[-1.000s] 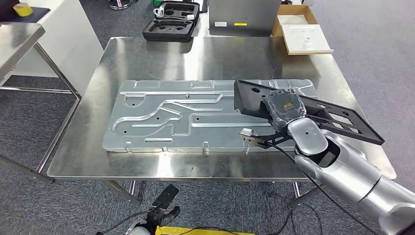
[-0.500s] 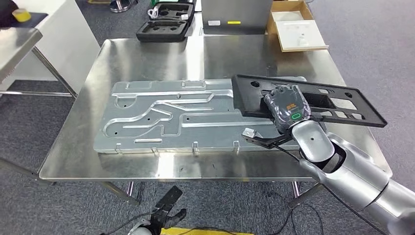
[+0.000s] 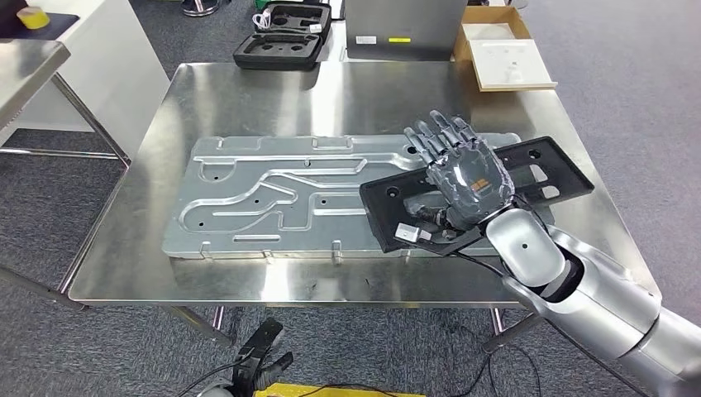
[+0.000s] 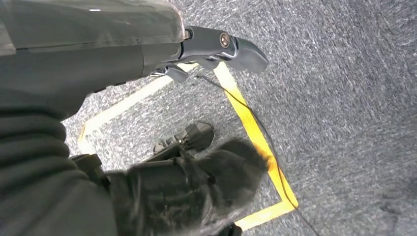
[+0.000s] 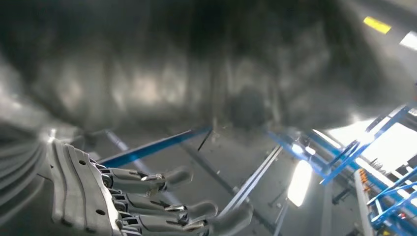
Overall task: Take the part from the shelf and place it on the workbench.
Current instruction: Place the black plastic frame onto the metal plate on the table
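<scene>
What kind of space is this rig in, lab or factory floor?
Probably a workshop-style robotics test lab: a stainless steel workbench carrying a large stamped aluminium panel, an open black foam-lined tool case at the bench's back edge, and yellow floor-marking tape underfoot.

Beyond the right hand (image 3: 463, 178), bare steel workbench (image 3: 331, 95) lies open. To its left the grey stamped metal panel (image 3: 281, 194) covers the surface.

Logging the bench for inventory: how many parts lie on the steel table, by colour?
Silver: 1, the big grooved metal plate.
Black: 1, the flat black part under the right hand.
Total: 2.
</scene>
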Tool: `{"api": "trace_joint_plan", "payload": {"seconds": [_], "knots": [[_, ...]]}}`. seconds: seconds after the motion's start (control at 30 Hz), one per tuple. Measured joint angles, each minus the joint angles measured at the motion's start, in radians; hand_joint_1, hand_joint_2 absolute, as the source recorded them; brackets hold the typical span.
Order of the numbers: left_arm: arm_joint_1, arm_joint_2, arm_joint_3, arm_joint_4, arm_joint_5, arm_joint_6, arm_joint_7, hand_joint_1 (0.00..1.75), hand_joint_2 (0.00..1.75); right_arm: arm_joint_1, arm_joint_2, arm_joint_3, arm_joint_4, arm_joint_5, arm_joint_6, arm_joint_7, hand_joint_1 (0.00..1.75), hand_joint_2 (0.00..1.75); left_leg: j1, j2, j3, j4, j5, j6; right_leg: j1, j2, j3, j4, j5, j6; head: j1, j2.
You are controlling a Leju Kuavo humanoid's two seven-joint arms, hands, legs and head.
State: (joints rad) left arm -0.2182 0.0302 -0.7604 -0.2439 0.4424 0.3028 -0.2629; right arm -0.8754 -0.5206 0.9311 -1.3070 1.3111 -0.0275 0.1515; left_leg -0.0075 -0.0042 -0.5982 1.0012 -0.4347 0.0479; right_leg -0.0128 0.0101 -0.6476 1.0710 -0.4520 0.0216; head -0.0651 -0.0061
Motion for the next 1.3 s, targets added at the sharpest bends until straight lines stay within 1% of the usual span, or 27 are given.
{"api": "trace_joint_plan", "payload": {"seconds": [0.03, 0.1, 0.13, 0.17, 0.2, 0.27, 0.33, 0.47, 0.53, 0.6, 0.63, 0.67, 0.7, 0.73, 0.8, 0.83, 0.87, 0.97, 1.0, 1.03, 1.07, 1.13, 1.17, 1.2, 1.23, 1.27, 1.3], "knots": [[0.001, 0.0, 0.003, 0.0, 0.005, -0.008, 0.006, 0.0, 0.0, 0.002, -0.004, -0.002, -0.001, 0.003, -0.002, 0.0, 0.0, 0.0, 0.003, 0.001, 0.005, -0.008, 0.004, 0.002, 0.0, -0.001, -0.017, 0.04, -0.024, 0.003, 0.001, 0.0], [0.007, 0.0, 0.01, 0.0, 0.023, -0.037, 0.014, 0.0, 0.0, 0.01, -0.011, -0.005, -0.001, 0.005, -0.002, -0.002, 0.0, 0.0, 0.002, 0.001, 0.006, -0.009, 0.005, 0.005, 0.0, -0.002, -0.074, 0.164, -0.083, 0.009, 0.002, 0.0], [0.012, 0.0, 0.015, 0.001, 0.03, -0.049, 0.018, 0.0, 0.0, 0.018, -0.015, -0.005, -0.002, 0.005, 0.001, -0.003, 0.0, 0.0, 0.002, 0.001, 0.005, -0.007, 0.004, 0.005, -0.001, -0.002, -0.096, 0.212, -0.097, 0.012, 0.002, 0.0], [0.018, 0.0, 0.019, 0.001, 0.036, -0.056, 0.021, 0.0, 0.0, 0.026, -0.019, -0.005, -0.003, 0.005, 0.005, -0.004, 0.0, 0.0, 0.002, 0.001, 0.005, -0.005, 0.003, 0.005, -0.002, -0.002, -0.105, 0.231, -0.096, 0.015, 0.002, 0.0], [0.023, 0.0, 0.022, 0.002, 0.038, -0.057, 0.024, 0.0, 0.0, 0.032, -0.023, -0.006, -0.004, 0.004, 0.009, -0.004, 0.0, 0.0, 0.002, 0.001, 0.004, -0.002, 0.001, 0.004, -0.003, -0.003, -0.095, 0.211, -0.076, 0.017, 0.002, 0.0], [0.027, 0.0, 0.025, 0.003, 0.039, -0.051, 0.03, 0.0, 0.0, 0.038, -0.032, -0.01, -0.01, -0.001, 0.014, -0.002, 0.0, 0.0, 0.003, -0.001, 0.003, 0.008, -0.005, -0.001, -0.007, -0.005, -0.032, 0.088, -0.018, 0.018, 0.003, 0.0], [0.029, 0.001, 0.031, 0.005, 0.044, -0.045, 0.037, 0.0, 0.0, 0.042, -0.039, -0.018, -0.019, -0.006, 0.013, 0.0, 0.0, 0.0, 0.0, -0.003, -0.003, 0.022, -0.013, -0.01, -0.006, -0.005, 0.019, -0.008, 0.01, 0.011, 0.002, 0.0], [0.041, 0.006, 0.054, 0.009, 0.058, -0.04, 0.043, 0.0, 0.0, 0.062, -0.047, -0.028, -0.047, -0.011, 0.005, 0.003, 0.0, 0.0, -0.001, -0.004, -0.015, 0.034, -0.015, -0.028, -0.003, -0.004, 0.021, -0.024, 0.019, -0.012, 0.002, 0.0], [0.045, 0.008, 0.063, 0.011, 0.06, -0.033, 0.044, 0.0, 0.0, 0.072, -0.048, -0.033, -0.068, -0.014, -0.014, 0.014, 0.0, 0.0, 0.0, -0.002, -0.036, 0.082, -0.06, -0.039, -0.007, -0.007, 0.017, -0.028, 0.027, -0.024, -0.003, 0.0], [0.047, 0.009, 0.069, 0.011, 0.06, -0.022, 0.049, 0.0, 0.0, 0.091, -0.048, -0.044, -0.105, -0.01, -0.046, 0.035, 0.0, 0.0, 0.005, -0.001, -0.076, 0.2, -0.137, -0.049, -0.007, -0.011, 0.011, -0.029, 0.032, -0.031, -0.009, 0.0], [0.048, 0.009, 0.07, 0.011, 0.06, -0.016, 0.052, 0.0, 0.0, 0.106, -0.048, -0.052, -0.131, -0.002, -0.058, 0.045, 0.0, 0.0, 0.007, -0.001, -0.095, 0.261, -0.168, -0.052, -0.006, -0.013, 0.009, -0.028, 0.033, -0.032, -0.01, 0.0], [0.051, 0.009, 0.071, 0.011, 0.06, -0.012, 0.054, 0.0, 0.0, 0.122, -0.048, -0.058, -0.16, 0.01, -0.067, 0.053, 0.0, 0.0, 0.008, -0.001, -0.102, 0.298, -0.182, -0.054, -0.005, -0.015, 0.005, -0.027, 0.035, -0.032, -0.01, 0.0], [0.054, 0.009, 0.071, 0.011, 0.06, -0.008, 0.056, 0.0, 0.0, 0.139, -0.048, -0.062, -0.188, 0.024, -0.069, 0.058, 0.0, 0.0, 0.008, -0.001, -0.094, 0.302, -0.178, -0.054, -0.004, -0.015, 0.001, -0.025, 0.037, -0.033, -0.01, 0.0], [0.056, 0.009, 0.072, 0.011, 0.06, -0.005, 0.056, 0.0, 0.0, 0.153, -0.047, -0.065, -0.219, 0.038, -0.068, 0.061, 0.0, 0.0, 0.008, -0.001, -0.066, 0.265, -0.159, -0.052, -0.004, -0.015, -0.003, -0.023, 0.04, -0.032, -0.01, 0.0], [0.057, 0.01, 0.074, 0.011, 0.061, -0.002, 0.055, 0.0, 0.0, 0.171, -0.046, -0.072, -0.269, 0.058, -0.062, 0.065, 0.0, 0.0, 0.007, -0.002, 0.022, 0.123, -0.11, -0.043, -0.005, -0.013, -0.009, -0.021, 0.047, -0.028, -0.01, 0.0], [0.056, 0.011, 0.075, 0.011, 0.061, -0.001, 0.054, 0.0, 0.0, 0.176, -0.046, -0.078, -0.289, 0.066, -0.059, 0.067, 0.0, 0.0, 0.005, -0.002, 0.055, 0.063, -0.093, -0.039, -0.005, -0.013, -0.01, -0.022, 0.052, -0.024, -0.01, 0.0], [0.055, 0.012, 0.076, 0.011, 0.062, 0.0, 0.053, 0.0, 0.0, 0.18, -0.046, -0.085, -0.307, 0.073, -0.055, 0.068, 0.0, 0.0, 0.002, -0.003, 0.073, 0.027, -0.085, -0.035, -0.005, -0.012, -0.01, -0.025, 0.058, -0.018, -0.011, 0.0], [0.058, 0.014, 0.079, 0.012, 0.079, 0.004, 0.046, 0.0, 0.0, 0.209, -0.053, -0.098, -0.361, 0.096, -0.04, 0.07, 0.0, 0.0, -0.004, -0.003, 0.071, 0.014, -0.066, -0.023, -0.005, -0.012, -0.011, -0.037, 0.077, 0.001, -0.013, 0.0], [0.061, 0.014, 0.083, 0.012, 0.092, 0.004, 0.043, 0.0, 0.0, 0.229, -0.059, -0.103, -0.386, 0.106, -0.031, 0.072, 0.0, 0.0, -0.001, -0.001, 0.068, 0.009, -0.055, -0.016, -0.005, -0.011, -0.015, -0.034, 0.07, 0.006, -0.012, 0.0], [0.066, 0.014, 0.088, 0.012, 0.107, 0.006, 0.038, 0.0, 0.0, 0.252, -0.069, -0.112, -0.415, 0.117, -0.018, 0.077, 0.0, 0.0, 0.002, 0.001, 0.061, 0.004, -0.043, -0.008, -0.005, -0.01, -0.024, -0.016, 0.046, 0.009, -0.01, 0.0], [0.071, 0.015, 0.095, 0.013, 0.123, 0.007, 0.034, 0.0, 0.0, 0.278, -0.081, -0.125, -0.447, 0.129, -0.003, 0.083, 0.0, 0.0, 0.005, 0.003, 0.051, -0.001, -0.031, -0.002, -0.004, -0.009, -0.038, 0.023, 0.004, 0.012, -0.007, 0.0], [0.082, 0.018, 0.107, 0.016, 0.151, 0.012, 0.028, 0.0, 0.0, 0.328, -0.108, -0.154, -0.505, 0.148, 0.027, 0.098, 0.0, 0.0, 0.003, 0.005, 0.028, 0.0, -0.014, 0.006, -0.005, -0.009, -0.073, 0.149, -0.099, 0.014, -0.001, 0.0], [0.089, 0.02, 0.113, 0.017, 0.162, 0.015, 0.027, 0.0, 0.0, 0.355, -0.121, -0.169, -0.533, 0.155, 0.038, 0.106, 0.0, 0.0, 0.001, 0.006, 0.015, 0.001, -0.006, 0.007, -0.005, -0.009, -0.084, 0.209, -0.132, 0.016, 0.001, 0.0], [0.095, 0.021, 0.119, 0.019, 0.172, 0.018, 0.025, 0.0, 0.0, 0.383, -0.133, -0.182, -0.557, 0.159, 0.044, 0.115, 0.0, 0.0, -0.001, 0.006, 0.002, 0.003, 0.002, 0.007, -0.005, -0.009, -0.084, 0.248, -0.143, 0.016, 0.002, 0.0], [0.1, 0.022, 0.124, 0.019, 0.18, 0.021, 0.023, 0.0, 0.0, 0.41, -0.146, -0.195, -0.584, 0.161, 0.046, 0.128, 0.0, 0.0, -0.002, 0.007, -0.012, 0.006, 0.01, 0.006, -0.004, -0.009, -0.068, 0.255, -0.133, 0.016, 0.002, 0.0], [0.105, 0.022, 0.129, 0.02, 0.189, 0.024, 0.02, 0.0, 0.0, 0.437, -0.158, -0.208, -0.61, 0.161, 0.045, 0.143, 0.0, 0.0, -0.003, 0.007, -0.027, 0.011, 0.017, 0.005, -0.004, -0.009, -0.036, 0.227, -0.108, 0.015, 0.002, 0.0], [0.109, 0.022, 0.136, 0.021, 0.197, 0.025, 0.018, 0.0, 0.0, 0.468, -0.169, -0.223, -0.636, 0.16, 0.038, 0.165, 0.0, 0.0, -0.003, 0.007, -0.04, 0.017, 0.023, 0.003, -0.004, -0.009, 0.013, 0.169, -0.083, 0.013, 0.002, 0.0]]}}
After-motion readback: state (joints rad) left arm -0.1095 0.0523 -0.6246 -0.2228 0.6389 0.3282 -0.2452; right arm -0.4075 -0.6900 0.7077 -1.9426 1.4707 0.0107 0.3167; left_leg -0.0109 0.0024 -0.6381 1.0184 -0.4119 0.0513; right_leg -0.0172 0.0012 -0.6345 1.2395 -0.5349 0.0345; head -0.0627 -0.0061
